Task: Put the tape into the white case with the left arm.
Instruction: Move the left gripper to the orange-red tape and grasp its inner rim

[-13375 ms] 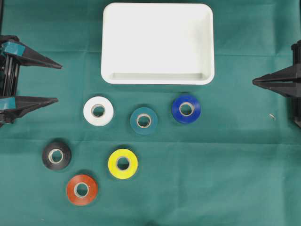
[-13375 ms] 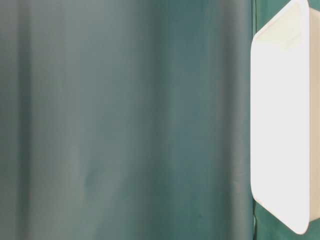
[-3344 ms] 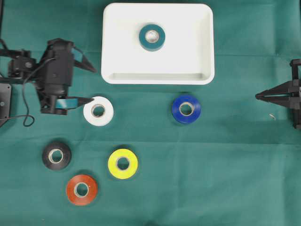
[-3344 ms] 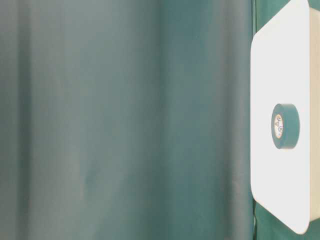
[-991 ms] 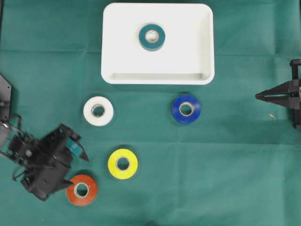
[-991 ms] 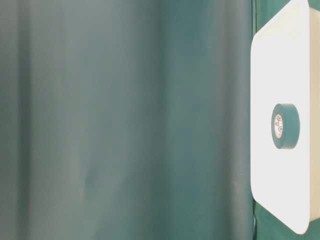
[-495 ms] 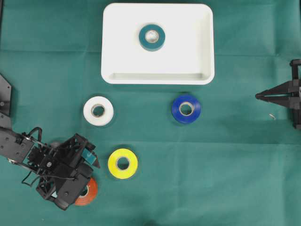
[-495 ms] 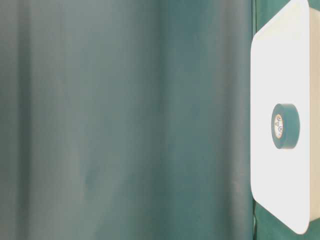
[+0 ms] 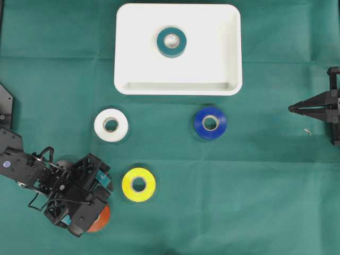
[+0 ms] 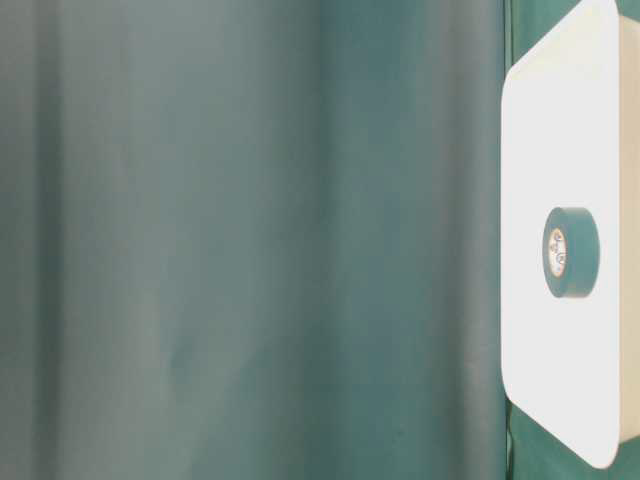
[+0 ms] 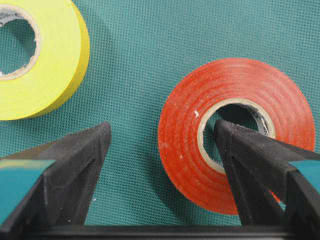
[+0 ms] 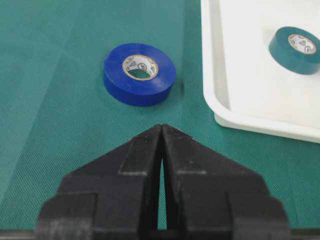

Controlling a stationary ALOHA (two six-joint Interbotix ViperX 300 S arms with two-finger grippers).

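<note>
White case (image 9: 178,82), plain. Teal tape (image 9: 171,42) inside, pale core. White tape (image 9: 111,125), blue tape (image 9: 210,122), yellow tape (image 9: 138,184), red-orange tape (image 11: 235,134), each with whitish core. Bench cloth (image 9: 239,186) dark green, fine woven texture. Left gripper (image 11: 162,145) black, teal bands on fingers (image 11: 75,165). Right gripper (image 12: 162,131) plain black.

The yellow roll (image 11: 30,55) lies near the red roll (image 11: 235,135); bare cloth (image 11: 150,60) between them.

Overhead straight down; table-level seemingly sideways, sharing white case (image 9: 178,49).
</note>
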